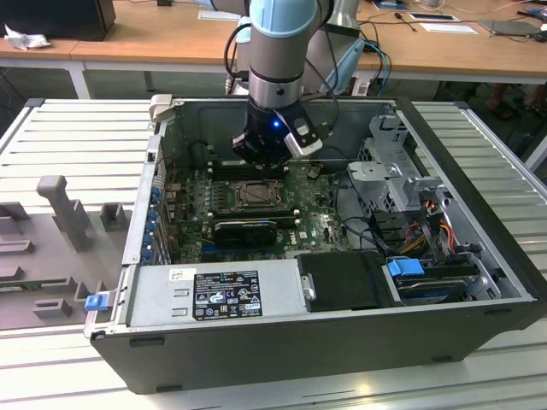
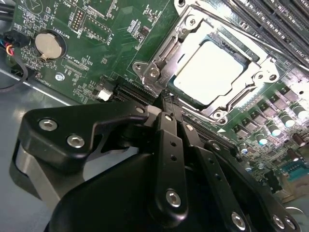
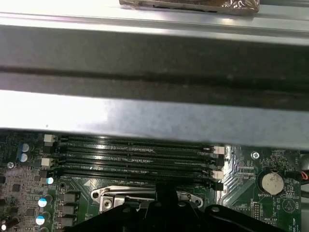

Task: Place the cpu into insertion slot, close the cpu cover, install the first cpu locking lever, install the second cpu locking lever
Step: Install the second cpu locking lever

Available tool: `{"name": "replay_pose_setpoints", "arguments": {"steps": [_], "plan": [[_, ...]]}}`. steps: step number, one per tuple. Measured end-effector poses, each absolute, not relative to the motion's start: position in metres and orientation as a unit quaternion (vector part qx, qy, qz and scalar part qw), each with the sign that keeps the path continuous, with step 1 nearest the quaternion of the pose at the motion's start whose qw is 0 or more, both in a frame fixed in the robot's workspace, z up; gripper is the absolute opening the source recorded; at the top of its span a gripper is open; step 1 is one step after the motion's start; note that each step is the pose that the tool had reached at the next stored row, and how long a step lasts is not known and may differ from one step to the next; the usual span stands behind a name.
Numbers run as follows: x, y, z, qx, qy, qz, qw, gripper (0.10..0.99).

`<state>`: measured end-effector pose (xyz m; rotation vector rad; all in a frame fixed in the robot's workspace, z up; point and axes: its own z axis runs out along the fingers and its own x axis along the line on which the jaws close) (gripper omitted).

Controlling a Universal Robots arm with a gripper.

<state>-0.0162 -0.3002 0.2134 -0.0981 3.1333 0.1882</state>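
Gripper: the black, bolted 2-finger gripper (image 2: 166,104) hangs close above the socket's near edge in the second wrist view; fingers drawn together, holding nothing.
Chip: the flat square cpu (image 2: 208,72), pale silvery top up, lies seated in the grey-rimmed insertion slot (image 2: 145,72) on the green motherboard (image 2: 87,34).
Cover: the thin grey metal cpu cover (image 2: 239,101) appears to lie down around the chip, its cut-out framing the pale top (judged closed).
Levers: thin metal bars run along the socket's sides; whether either is latched cannot be told.
Progress: steps 1 and 2 look done; the 2 levers seem to remain.
Orientation: chip flat, no long axis; edges parallel to the long black memory slots (image 3: 135,159) beyond.
Enclosure: open dark computer case (image 1: 342,342).
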Motion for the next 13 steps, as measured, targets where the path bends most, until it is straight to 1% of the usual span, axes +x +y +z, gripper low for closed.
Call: {"name": "replay_pose_setpoints", "arguments": {"steps": [2,5,9,13], "plan": [[-0.016,-0.301,0.213,-0.031,0.998,0.06,0.001,0.106],[-0.016,-0.301,0.228,-0.031,0.998,0.06,0.001,0.106],[-0.016,-0.301,0.237,-0.031,0.998,0.06,0.001,0.106],[-0.016,-0.314,0.237,-0.031,0.998,0.059,0.001,0.106]]}}
